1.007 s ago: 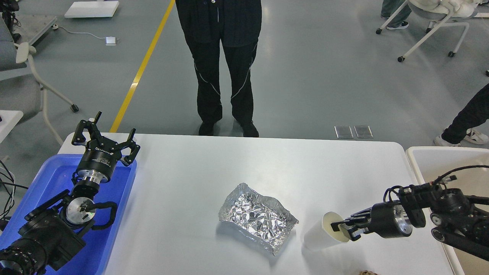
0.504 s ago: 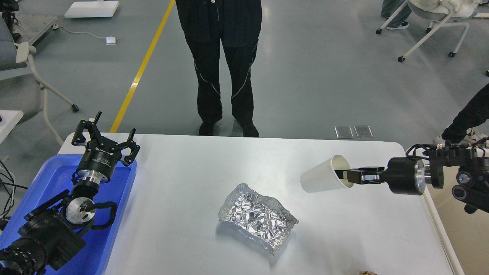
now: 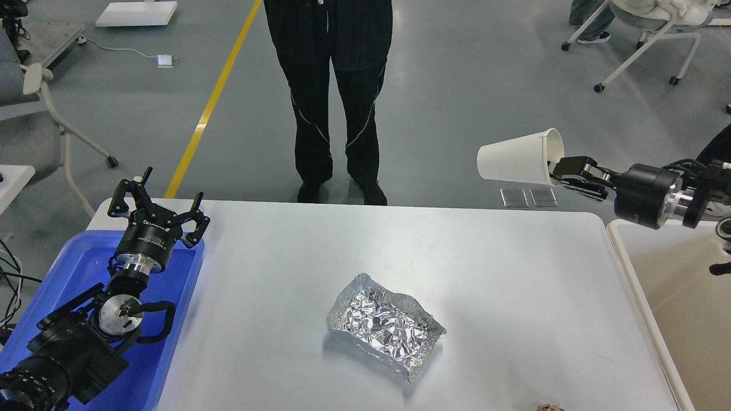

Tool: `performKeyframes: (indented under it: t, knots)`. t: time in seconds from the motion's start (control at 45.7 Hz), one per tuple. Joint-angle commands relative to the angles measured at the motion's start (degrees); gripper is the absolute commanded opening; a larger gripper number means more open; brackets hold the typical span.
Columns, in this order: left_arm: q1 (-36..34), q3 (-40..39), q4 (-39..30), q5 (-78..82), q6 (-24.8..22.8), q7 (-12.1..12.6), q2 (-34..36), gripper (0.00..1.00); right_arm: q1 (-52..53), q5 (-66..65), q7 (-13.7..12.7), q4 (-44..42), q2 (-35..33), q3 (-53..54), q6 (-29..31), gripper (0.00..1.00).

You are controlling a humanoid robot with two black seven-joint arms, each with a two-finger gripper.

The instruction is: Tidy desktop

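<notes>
Gripping paper cup [image 3: 517, 161], right end effector [image 3: 562, 171]

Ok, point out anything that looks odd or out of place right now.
The crumpled foil tray lies askew mid-desktop, its rim dented and bent. The right claw holds a white paper cup sideways by its rim, up in the air. A small brownish scrap sits at the near edge.

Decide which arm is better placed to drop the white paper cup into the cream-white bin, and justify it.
Right. The right gripper already pinches the white paper cup by its rim, raised beside the cream-white bin. The left gripper hangs open over the blue plastic tray, opposite.
</notes>
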Motion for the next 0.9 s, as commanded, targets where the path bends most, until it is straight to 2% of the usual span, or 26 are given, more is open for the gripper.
performKeyframes:
  t: [0.0, 0.153, 0.372, 0.482, 0.613, 0.766, 0.876]
  knots:
    - [0.0, 0.0, 0.0, 0.0, 0.05, 0.0, -0.01, 1.0, -0.52, 11.05, -0.12, -21.88, 4.12, 1.08, -0.18, 0.0]
    - [0.0, 0.0, 0.0, 0.0, -0.03, 0.0, -0.01, 1.0, -3.59, 17.02, -0.47, -42.63, 10.18, 0.64, 0.35, 0.0]
    - [0.0, 0.0, 0.0, 0.0, -0.03, 0.0, -0.01, 1.0, -8.86, 18.08, -2.84, -60.65, 16.86, 0.64, -0.09, 0.0]
    - [0.0, 0.0, 0.0, 0.0, -0.03, 0.0, -0.01, 1.0, -12.11, 18.35, -6.7, -65.58, 19.06, 0.73, -0.88, 0.0]
    - [0.0, 0.0, 0.0, 0.0, -0.03, 0.0, -0.01, 1.0, -17.12, 18.35, -13.73, -67.61, 20.82, 0.55, -5.01, 0.0]
    - [0.0, 0.0, 0.0, 0.0, -0.03, 0.0, -0.01, 1.0, -23.01, 18.35, -20.85, -67.61, 22.84, 0.55, -5.63, 0.0]
    - [0.0, 0.0, 0.0, 0.0, -0.03, 0.0, -0.01, 1.0, -26.18, 18.52, -23.32, -67.61, 24.34, 0.64, -5.72, 0.0]
